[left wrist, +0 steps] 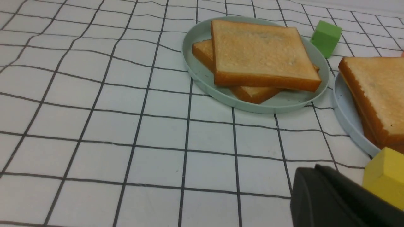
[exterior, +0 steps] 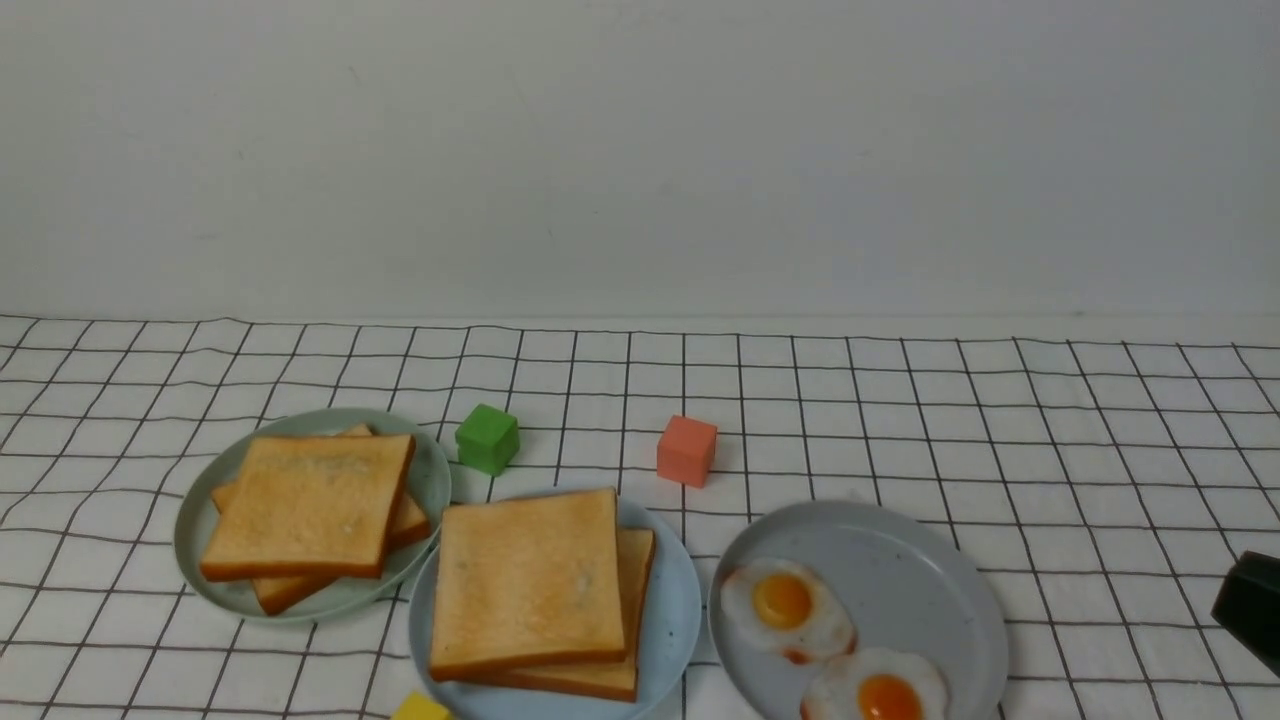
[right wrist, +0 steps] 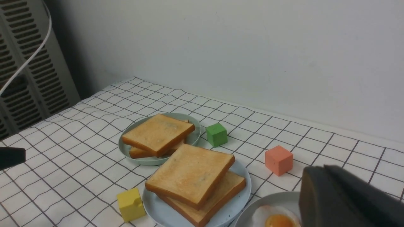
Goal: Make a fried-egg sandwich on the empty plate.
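Two stacked toast slices (exterior: 527, 580) on light blue plate (exterior: 676, 620), well apart from both jaws, left jaws clenched, right jaws' state unclear.

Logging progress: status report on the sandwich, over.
Left gripper shut, empty. Right gripper unclear. Two toast slices stacked on blue plate; egg between not visible. Nothing in the way.

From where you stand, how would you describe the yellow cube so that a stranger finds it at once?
Start at the three plates in a row on the checked cloth; take the middle, blue plate with two toast slices. The yellow cube sits on the cloth by that plate's near-left rim, at the view's lower edge. The green cube and orange cube lie beyond the plates.
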You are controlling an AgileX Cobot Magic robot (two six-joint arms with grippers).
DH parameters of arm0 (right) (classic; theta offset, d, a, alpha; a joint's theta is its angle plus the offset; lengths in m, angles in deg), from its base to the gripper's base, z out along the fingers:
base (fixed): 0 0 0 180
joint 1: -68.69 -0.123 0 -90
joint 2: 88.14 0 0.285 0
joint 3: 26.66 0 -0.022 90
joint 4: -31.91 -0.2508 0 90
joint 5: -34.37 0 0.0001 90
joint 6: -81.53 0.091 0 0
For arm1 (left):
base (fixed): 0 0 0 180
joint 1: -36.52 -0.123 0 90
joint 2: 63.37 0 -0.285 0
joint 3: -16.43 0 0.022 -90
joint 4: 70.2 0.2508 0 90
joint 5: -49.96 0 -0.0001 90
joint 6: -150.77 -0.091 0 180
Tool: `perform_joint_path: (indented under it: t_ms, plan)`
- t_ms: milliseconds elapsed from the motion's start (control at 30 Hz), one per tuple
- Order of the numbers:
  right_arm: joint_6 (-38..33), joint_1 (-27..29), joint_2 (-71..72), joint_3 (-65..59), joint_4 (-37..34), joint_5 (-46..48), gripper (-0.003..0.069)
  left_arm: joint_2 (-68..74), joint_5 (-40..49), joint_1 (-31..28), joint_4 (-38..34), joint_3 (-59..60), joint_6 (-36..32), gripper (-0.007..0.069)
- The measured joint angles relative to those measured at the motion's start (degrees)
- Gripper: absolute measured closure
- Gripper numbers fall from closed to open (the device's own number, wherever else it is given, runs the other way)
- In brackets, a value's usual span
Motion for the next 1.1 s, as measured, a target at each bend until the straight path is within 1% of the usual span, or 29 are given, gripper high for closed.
perform_joint_path:
  t_ms: [267,400,1033,1100]
  plan:
    - [0.0,0.0,0.0,0.0,0.0,0.2,0.0609,0.0,-0.1,-0.1,-0.4,0.0,0.0,0.062]
    - [0.0,0.0,0.0,0.0,0.0,0.2,0.06,0.0,-0.2,-1.4,-0.4,0.0,0.0,0.0619]
    - [0.0,0.0,0.1,0.0,0.0,0.2,0.0577,0.0,-0.2,-1.4,-0.3,0.0,-0.1,0.0602]
    - [-0.5,0.5,1.5,0.0,1.1,0.7,0.0574,0.0,-0.2,-1.4,-0.3,0.0,-0.1,0.0598]
